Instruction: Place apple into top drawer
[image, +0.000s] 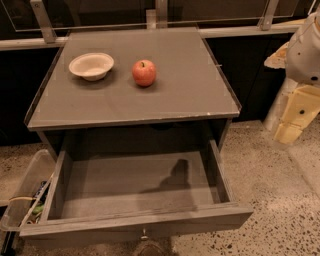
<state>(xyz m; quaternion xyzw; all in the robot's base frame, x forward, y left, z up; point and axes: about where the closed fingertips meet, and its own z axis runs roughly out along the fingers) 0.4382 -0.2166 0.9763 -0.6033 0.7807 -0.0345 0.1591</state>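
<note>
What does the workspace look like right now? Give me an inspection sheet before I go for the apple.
Surface: grey cabinet top, flat, carrying two items.
Job's things: apple stem up on the top, right of the bowl and apart from it; top drawer pulled open, only a shadow inside.
Clutter: cream bowl, empty; clear bin on the floor left of the drawer, holding small items.
Grippers: gripper at the right edge, beside the cabinet, far from the apple.
Cables: thin cord-like strand in the bin; cannot tell what it is.
Surroundings: speckled floor; metal rail behind.
</note>
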